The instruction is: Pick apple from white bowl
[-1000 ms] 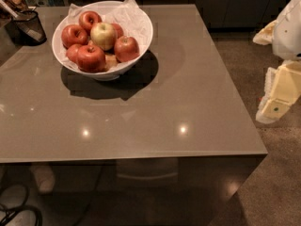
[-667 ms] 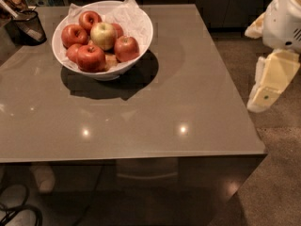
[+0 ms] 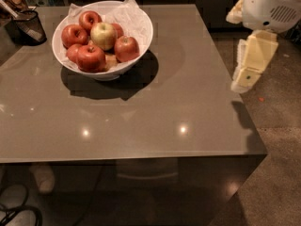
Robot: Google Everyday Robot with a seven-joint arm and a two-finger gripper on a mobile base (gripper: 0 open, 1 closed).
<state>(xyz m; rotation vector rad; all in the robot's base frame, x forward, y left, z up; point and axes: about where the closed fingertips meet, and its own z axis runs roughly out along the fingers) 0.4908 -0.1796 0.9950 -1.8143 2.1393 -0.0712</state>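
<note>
White bowl of apples on a grey surface, well apart at nine o'clock from the cream claw; the claw's jaws are apart.

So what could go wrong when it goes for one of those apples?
The gripper hangs beyond the right edge of the table, far from the white bowl; swinging across low, it might clip that edge. The apples are heaped tightly, so lifting one could roll a neighbour out. The crinkled paper lining might snag and come up too.
</note>
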